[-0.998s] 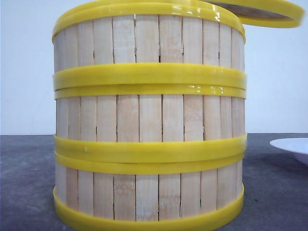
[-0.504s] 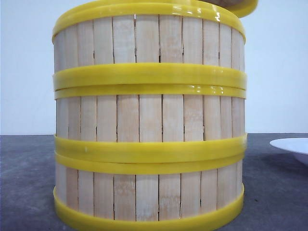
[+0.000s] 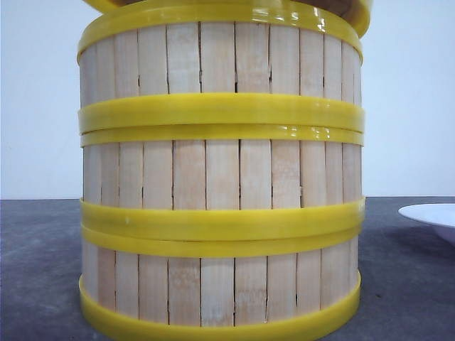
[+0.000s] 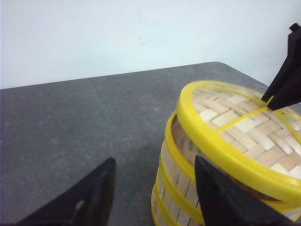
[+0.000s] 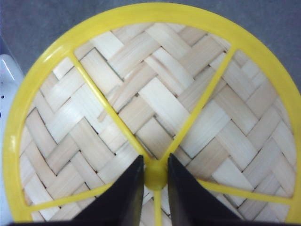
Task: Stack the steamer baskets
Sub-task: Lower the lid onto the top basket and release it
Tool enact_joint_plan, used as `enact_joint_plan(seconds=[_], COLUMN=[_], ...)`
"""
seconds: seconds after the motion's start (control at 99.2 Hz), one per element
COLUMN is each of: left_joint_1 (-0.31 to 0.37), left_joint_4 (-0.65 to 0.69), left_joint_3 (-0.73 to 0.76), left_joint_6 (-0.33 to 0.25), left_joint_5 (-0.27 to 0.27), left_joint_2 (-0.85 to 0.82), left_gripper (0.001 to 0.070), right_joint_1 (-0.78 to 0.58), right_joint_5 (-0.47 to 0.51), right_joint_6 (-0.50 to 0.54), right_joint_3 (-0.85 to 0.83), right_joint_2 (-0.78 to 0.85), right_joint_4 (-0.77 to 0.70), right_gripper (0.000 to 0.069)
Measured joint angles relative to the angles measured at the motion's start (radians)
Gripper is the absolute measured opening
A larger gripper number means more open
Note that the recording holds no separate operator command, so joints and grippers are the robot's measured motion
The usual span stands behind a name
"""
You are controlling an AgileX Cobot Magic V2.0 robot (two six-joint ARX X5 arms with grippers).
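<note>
The steamer baskets (image 3: 220, 177) are seen in the front view stacked three high on the dark table (image 3: 405, 284), with a lid (image 3: 355, 11) just above the top rim and a white plate (image 3: 434, 217) to the right. In the left wrist view, the stack (image 4: 178, 188) stands just beside the left gripper (image 4: 155, 193), outside its widely parted, empty jaws. In the right wrist view, the right gripper (image 5: 155, 176) is closed narrowly on the lid's yellow central hub.
</note>
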Motion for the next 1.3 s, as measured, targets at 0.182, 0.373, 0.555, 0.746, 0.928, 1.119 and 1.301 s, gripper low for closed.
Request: enact_joint_plan(seconds=[0.182,0.373,0.555,0.746,0.928,1.119,1.301], left_joint_1=[0.000,0.000,0.000,0.000,0.000,0.000,0.000], left_joint_4=[0.000,0.000,0.000,0.000,0.000,0.000,0.000], left_joint_3=[0.000,0.000,0.000,0.000,0.000,0.000,0.000], left_joint_6=[0.000,0.000,0.000,0.000,0.000,0.000,0.000], left_joint_5=[0.000,0.002,0.002,0.002,0.002,0.002,0.002], left_joint_2=[0.000,0.000,0.000,0.000,0.000,0.000,0.000], left_gripper=[0.0320,0.0320,0.0320,0.0320,0.0320,0.0320,0.0320], right_joint_1=[-0.001,-0.001,0.000,0.002,0.003,0.002,0.000], right_joint_5=[0.014,0.027,0.027,0.027,0.029,0.077,0.143], right_joint_6=[0.000,-0.001,-0.001,-0.001,-0.001,-0.003,-0.019], right_joint_3=[0.000,0.000,0.000,0.003,0.003,0.045,0.187], right_joint_2=[0.034,0.053,0.073,0.080,0.084,0.084,0.076], right_joint_4=[0.001,0.012,0.013,0.011,0.023,0.017,-0.005], right_gripper=[0.0059,0.0059,0.0059,0.0059,0.0254,0.0355,0.0361])
